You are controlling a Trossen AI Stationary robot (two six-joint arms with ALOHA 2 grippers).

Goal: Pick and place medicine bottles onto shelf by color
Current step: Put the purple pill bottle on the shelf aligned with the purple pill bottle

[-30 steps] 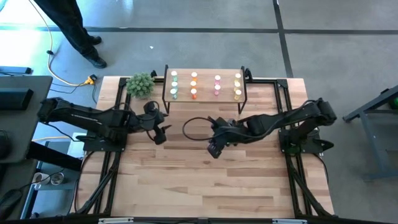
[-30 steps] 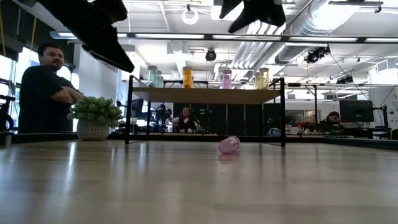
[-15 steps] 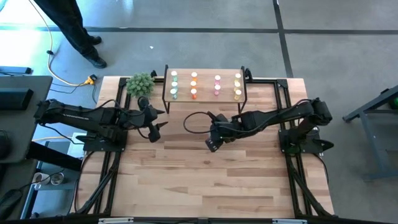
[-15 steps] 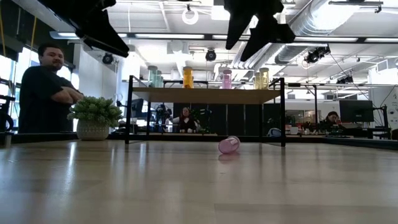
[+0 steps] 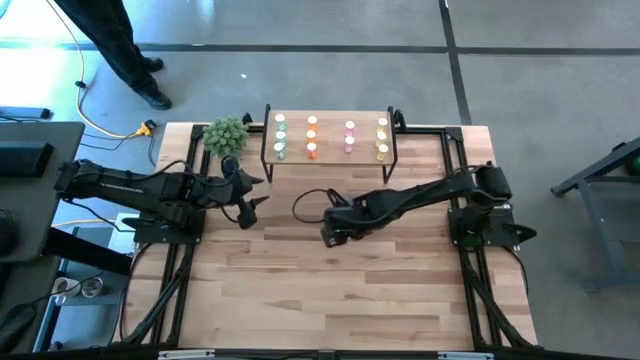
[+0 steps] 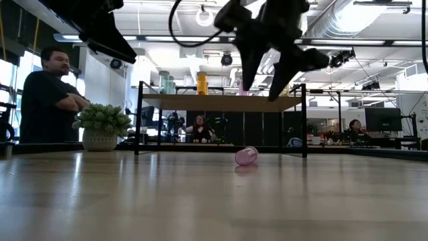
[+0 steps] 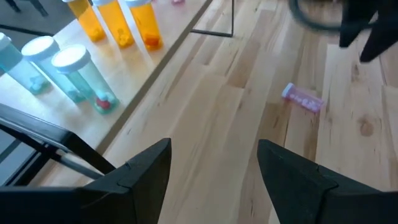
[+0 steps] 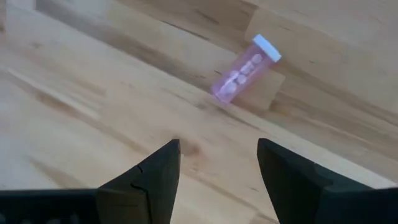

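High view: the right tool (image 5: 328, 233) is seen near the middle of the tabletop (image 5: 330, 300), with its fingers spread open and nothing held. A pink bottle (image 8: 245, 69) is seen lying on its side just ahead of it. The shelf (image 5: 330, 137) is found at 12 o'clock, with bottles stood in rows by colour. The left tool (image 5: 252, 204) is kept at 9 o'clock, open too.

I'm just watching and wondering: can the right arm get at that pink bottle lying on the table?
Probably yes. The right tool hangs open above the pink bottle, which lies alone on bare table with nothing between them.
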